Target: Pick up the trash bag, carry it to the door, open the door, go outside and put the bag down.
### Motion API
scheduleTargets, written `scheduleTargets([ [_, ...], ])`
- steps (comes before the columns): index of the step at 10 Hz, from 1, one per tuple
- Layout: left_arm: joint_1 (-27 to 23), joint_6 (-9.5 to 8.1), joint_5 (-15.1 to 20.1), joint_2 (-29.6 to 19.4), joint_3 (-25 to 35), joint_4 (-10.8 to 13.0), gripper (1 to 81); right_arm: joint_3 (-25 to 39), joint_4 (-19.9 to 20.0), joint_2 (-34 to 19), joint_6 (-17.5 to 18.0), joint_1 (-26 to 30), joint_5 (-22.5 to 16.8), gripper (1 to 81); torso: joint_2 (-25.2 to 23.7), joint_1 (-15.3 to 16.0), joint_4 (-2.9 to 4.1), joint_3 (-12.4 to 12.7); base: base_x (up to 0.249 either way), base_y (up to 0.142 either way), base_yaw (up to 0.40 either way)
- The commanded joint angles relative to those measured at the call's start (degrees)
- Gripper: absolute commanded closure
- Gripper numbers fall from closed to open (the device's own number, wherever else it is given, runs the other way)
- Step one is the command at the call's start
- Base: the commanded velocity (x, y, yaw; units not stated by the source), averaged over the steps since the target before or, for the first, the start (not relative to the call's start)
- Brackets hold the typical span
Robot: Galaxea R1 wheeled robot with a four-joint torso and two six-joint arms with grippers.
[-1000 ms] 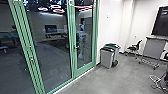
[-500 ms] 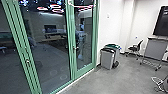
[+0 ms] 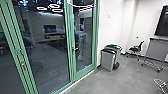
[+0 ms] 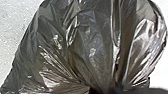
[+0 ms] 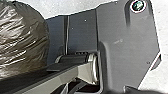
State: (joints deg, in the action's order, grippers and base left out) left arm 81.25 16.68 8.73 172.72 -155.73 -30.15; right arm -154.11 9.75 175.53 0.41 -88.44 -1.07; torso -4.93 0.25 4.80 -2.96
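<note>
Left tool (image 4: pixel 107 90) looks closed on the gathered neck of the trash bag (image 4: pixel 87 50), whose folds draw together towards it. Gripped there, the bag can probably hang with its weight below, leaving the other arm free for a door. Whether the right tool (image 5: pixel 137 90) is open or closed I cannot tell; the bag's rounded side bulges beside the robot's base plate (image 5: pixel 75 35).

Farther out, the green-framed glass door (image 3: pixel 83 71) stands shut in the left half of the frame, its handle (image 3: pixel 75 49) on the left stile. Just right of centre, a grey bin (image 3: pixel 108 60) sits near the wall, probably parked clear of the doorway.

The bag's contents and underside are hidden. Reflections muddle what lies behind the glass, and the dark screen (image 3: pixel 162 22) at upper right is cut off.
</note>
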Motion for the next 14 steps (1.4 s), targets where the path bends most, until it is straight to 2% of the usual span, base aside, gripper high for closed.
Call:
scheduleTargets([
  [1,-3.86,0.37,4.02,-0.17,0.17,0.09,81.1,0.40,-0.35,0.28,-0.24,2.87,-3.15,1.0,0.00,0.00,0.00,0.00,0.168,0.000,0.000],
  [14,-3.86,0.37,4.02,0.00,0.17,0.09,81.1,0.40,-0.35,0.28,-0.24,2.87,-3.15,1.0,0.00,0.00,0.00,0.00,0.168,0.000,0.000],
])
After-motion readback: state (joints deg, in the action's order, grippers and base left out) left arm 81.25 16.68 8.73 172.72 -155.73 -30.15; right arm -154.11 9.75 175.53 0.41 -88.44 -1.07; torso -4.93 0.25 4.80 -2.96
